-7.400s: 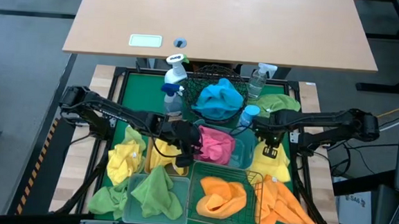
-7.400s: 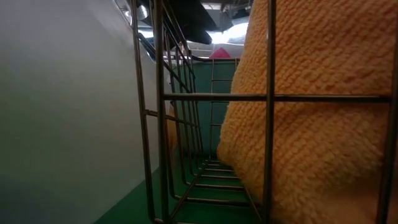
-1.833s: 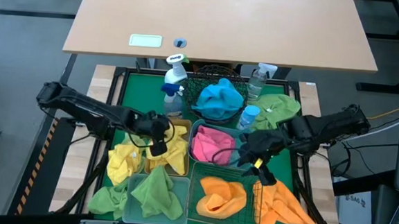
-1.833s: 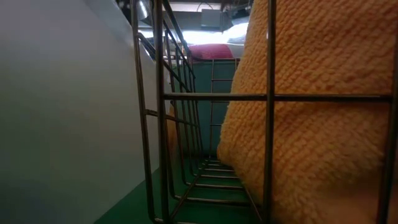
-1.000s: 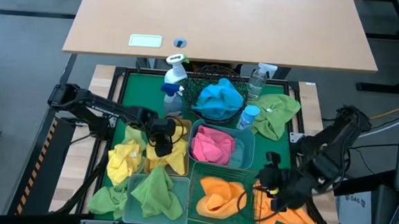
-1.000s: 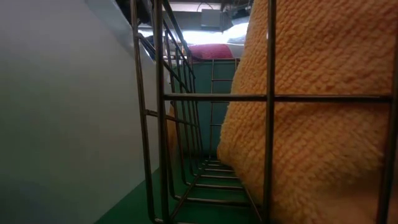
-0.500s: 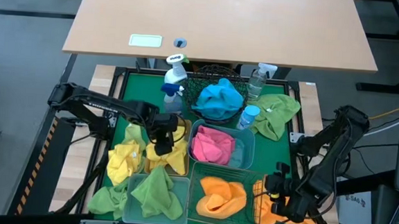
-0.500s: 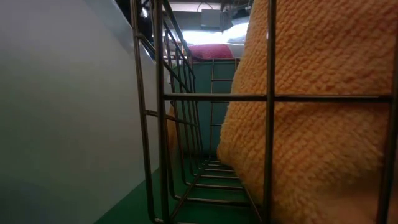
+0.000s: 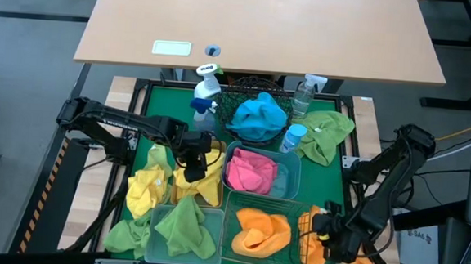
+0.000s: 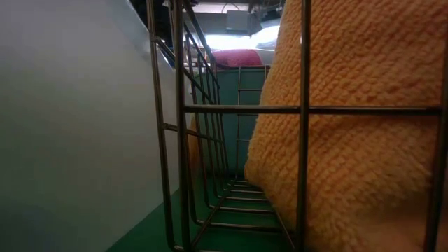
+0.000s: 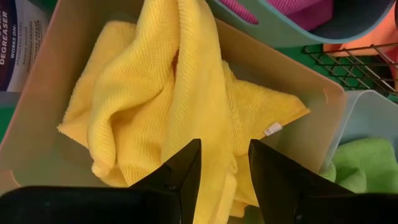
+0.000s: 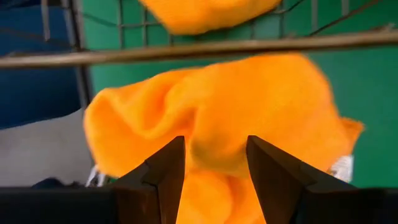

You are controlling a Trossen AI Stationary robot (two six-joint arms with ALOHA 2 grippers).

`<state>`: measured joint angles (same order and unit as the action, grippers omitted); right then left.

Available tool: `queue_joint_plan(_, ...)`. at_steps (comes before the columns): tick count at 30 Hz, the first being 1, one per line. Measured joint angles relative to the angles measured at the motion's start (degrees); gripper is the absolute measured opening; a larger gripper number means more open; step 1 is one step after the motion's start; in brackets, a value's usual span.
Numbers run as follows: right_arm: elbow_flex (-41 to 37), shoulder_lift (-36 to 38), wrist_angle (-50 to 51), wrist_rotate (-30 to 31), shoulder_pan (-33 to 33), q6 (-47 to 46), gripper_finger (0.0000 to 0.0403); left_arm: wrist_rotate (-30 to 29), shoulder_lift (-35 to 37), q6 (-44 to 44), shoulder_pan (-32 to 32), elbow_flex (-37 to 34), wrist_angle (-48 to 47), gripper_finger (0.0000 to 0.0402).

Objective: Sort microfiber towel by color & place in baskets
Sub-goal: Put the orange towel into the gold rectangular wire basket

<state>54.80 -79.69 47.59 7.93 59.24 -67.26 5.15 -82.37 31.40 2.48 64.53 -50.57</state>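
Two risks: right gripper (image 12: pixel 210 163) fingers, parted over the orange towel (image 12: pixel 249 118), may snag the green wire basket (image 9: pixel 300 214); left gripper (image 11: pixel 222 163) fingers, parted, may drag the yellow towel (image 11: pixel 186 93) out.

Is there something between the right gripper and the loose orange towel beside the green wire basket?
Nothing visible. The right gripper, jaws apart, hangs directly over the loose orange microfiber towel. The green wire rectangular basket stands just beside it, its wall between towel and inside.

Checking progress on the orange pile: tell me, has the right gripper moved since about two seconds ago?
Yes. The right gripper has swung from beside the teal bin toward the table's near edge, now over the loose orange towels beside the green wire basket.
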Motion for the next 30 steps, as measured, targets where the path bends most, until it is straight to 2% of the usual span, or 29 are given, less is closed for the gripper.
queue_joint_plan(12, -6.6, -6.0, -6.0, 1.2, 0.0, 0.0, 0.0172, -0.1, 0.0, 0.0, 0.0, 0.0, 0.0, 0.0128)
queue_joint_plan(17, -7.4, -9.5, -7.4, 3.6, 0.0, 0.1, 0.0164, -2.3, 0.0, 0.0, 0.0, 0.0, 0.0, 0.0128)
queue_joint_plan(21, -7.7, -10.3, -7.1, 2.7, 0.0, 0.4, 0.0121, -3.1, 0.0, 0.0, 0.0, 0.0, 0.1, 0.0128)
queue_joint_plan(27, -7.7, -9.9, -7.3, 2.4, 0.0, 0.5, 0.0024, -3.1, 0.0, 0.0, 0.0, 0.0, 0.1, 0.0128)
queue_joint_plan(30, -7.6, -9.9, -7.1, 2.0, 0.0, 0.6, 0.0008, -3.1, 0.0, 0.0, 0.0, 0.0, 0.1, 0.0128)
